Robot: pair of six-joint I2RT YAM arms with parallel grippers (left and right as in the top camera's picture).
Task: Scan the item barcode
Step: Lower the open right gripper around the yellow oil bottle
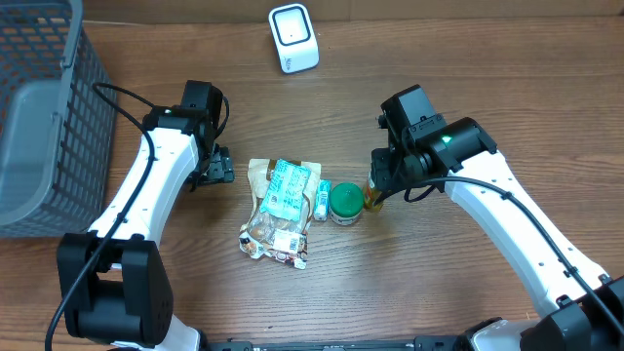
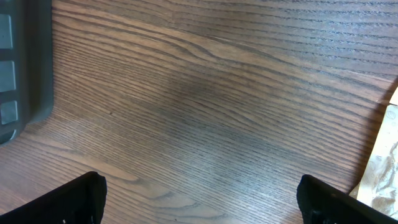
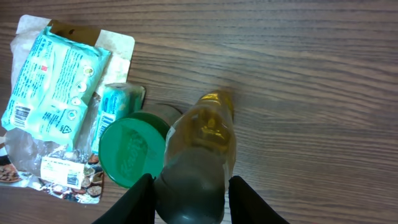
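Bottle [image 3: 200, 143]: the item in hand; small, clear and rounded, with yellow liquid inside. It sits near the middle of the table [image 1: 468, 78], at 3 o'clock of the jar [image 1: 343, 202].
Right gripper [image 3: 191, 200]: its two dark fingers are closed against both sides of the bottle's wider end.
Left gripper [image 2: 202, 199]: fingers spread wide with only bare wood between them. It hangs at 9 o'clock of the bag [image 1: 273, 234], apart from it.
Scanner [image 1: 292, 37]: a white, rounded box with a dark window, at 12 o'clock on the table, well apart from the bottle.
Overhead only: the scanner, both white arms and most of the grey mesh basket [image 1: 44, 117] at 9 o'clock. The bottle shows here as just a yellow spot under the right gripper.
Right wrist only: the bottle's glossy body and golden far end, and the print on the packets.
Left wrist only: fine wood grain up close, plus a sliver of the bag's pale paper edge at 3 o'clock.
Jar: round with a flat green lid, touching or just beside the bottle.
Small packet [image 3: 115, 106]: a narrow teal wrapper at 9 o'clock of the jar.
Large packet [image 3: 53, 81]: soft teal film with a barcode, lying on top of the bag.
Bag: crinkled clear film over brown paper backing.
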